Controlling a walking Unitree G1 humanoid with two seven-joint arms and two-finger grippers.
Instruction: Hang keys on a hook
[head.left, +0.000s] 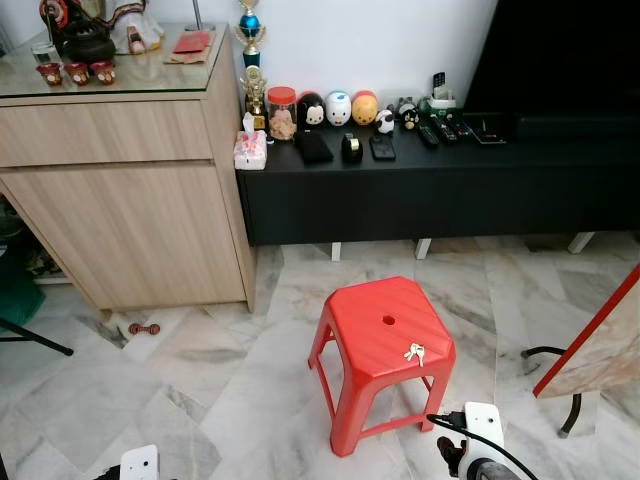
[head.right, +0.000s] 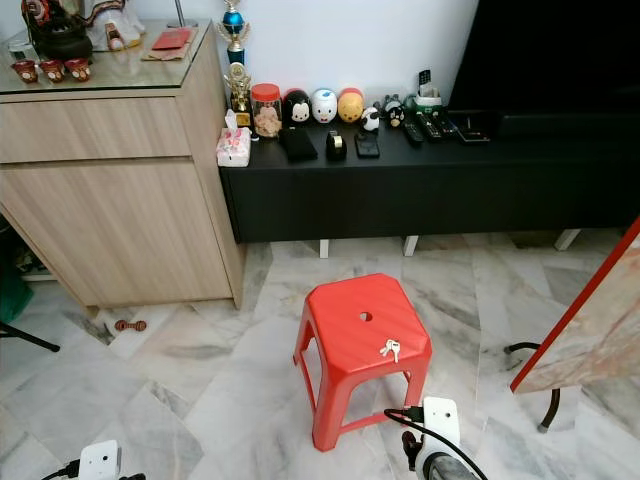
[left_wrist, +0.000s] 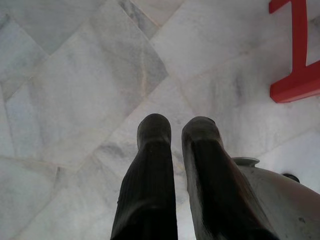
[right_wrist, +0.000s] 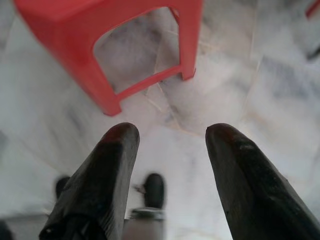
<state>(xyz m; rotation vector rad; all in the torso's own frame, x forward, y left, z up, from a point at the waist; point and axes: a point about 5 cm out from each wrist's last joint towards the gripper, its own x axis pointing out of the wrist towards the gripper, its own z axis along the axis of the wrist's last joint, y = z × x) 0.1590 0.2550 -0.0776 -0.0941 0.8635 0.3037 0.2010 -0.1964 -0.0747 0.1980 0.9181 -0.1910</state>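
Left eye view shows keys (head.left: 415, 352) on stool (head.left: 370, 310) — wrists, floor (left_wrist: 75, 75).

Each end effector (left_wrist: 176, 131) has two long, rounded black fingers (right_wrist: 239, 175), with white wrist boxes (head.left: 484, 424), black cable, and silver casing.

Red plastic stool (head.left: 380, 340) at centre, pale metallic keys (head.left: 415, 352) on its seat; floor (head.left: 220, 380) — white marble veined grey. At 10 o'clock, light wood-grain cabinet (head.left: 130, 220); at 1 o'clock, black surface (head.left: 450, 190). Hand fingers (left_wrist: 150, 185) — black.
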